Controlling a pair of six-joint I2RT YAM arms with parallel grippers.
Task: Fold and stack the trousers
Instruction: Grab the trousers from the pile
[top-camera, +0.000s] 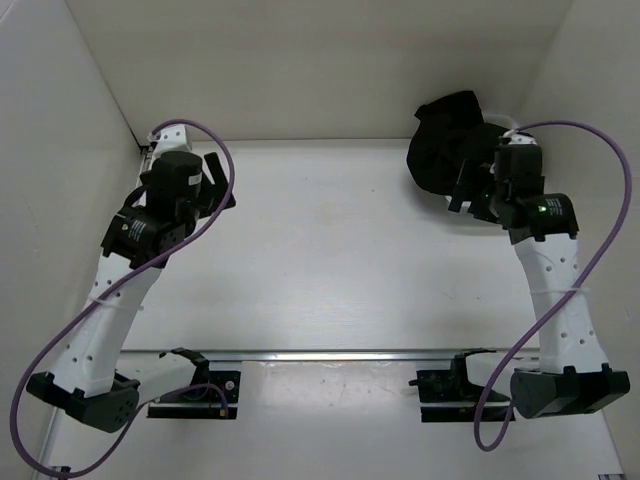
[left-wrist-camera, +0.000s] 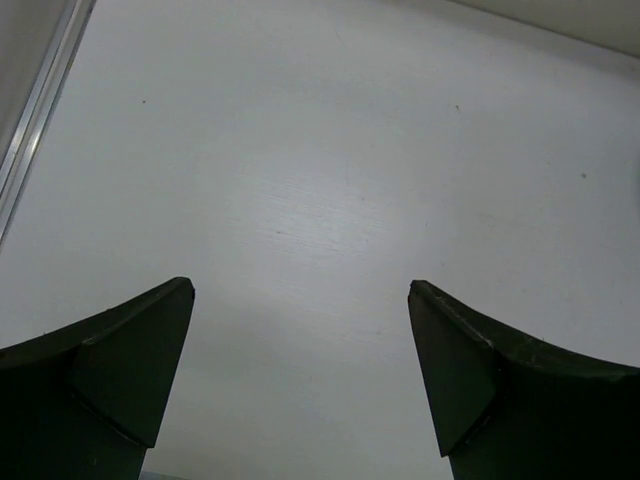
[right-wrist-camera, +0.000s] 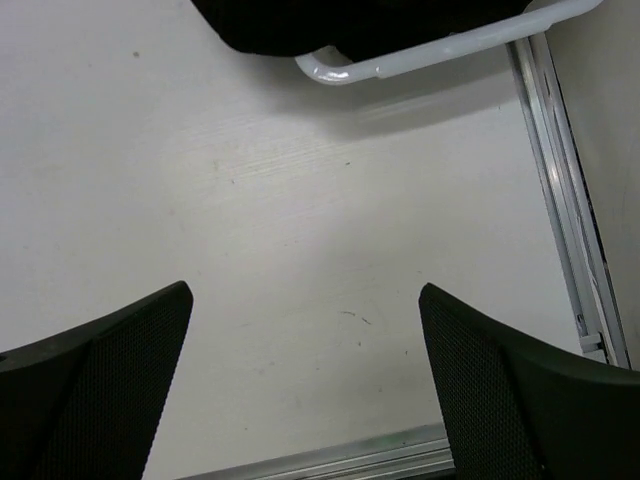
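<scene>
Right end effector (right-wrist-camera: 303, 292) spread and empty above the table (top-camera: 320, 260), near the trousers (top-camera: 440, 145), which lie bunched over a white basket (right-wrist-camera: 450, 45) at the far right corner. Left end effector (left-wrist-camera: 300, 288) also spread, well apart. Judged soft, limp and light: pinch an exposed fold at the heap's near edge and expect trailing legs.

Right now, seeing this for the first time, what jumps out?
A black heap of trousers sits bunched at a white basket rim in the far right corner, close to the right gripper. Both it and the left gripper hang open over the white table, purple cables looping off each arm.
</scene>
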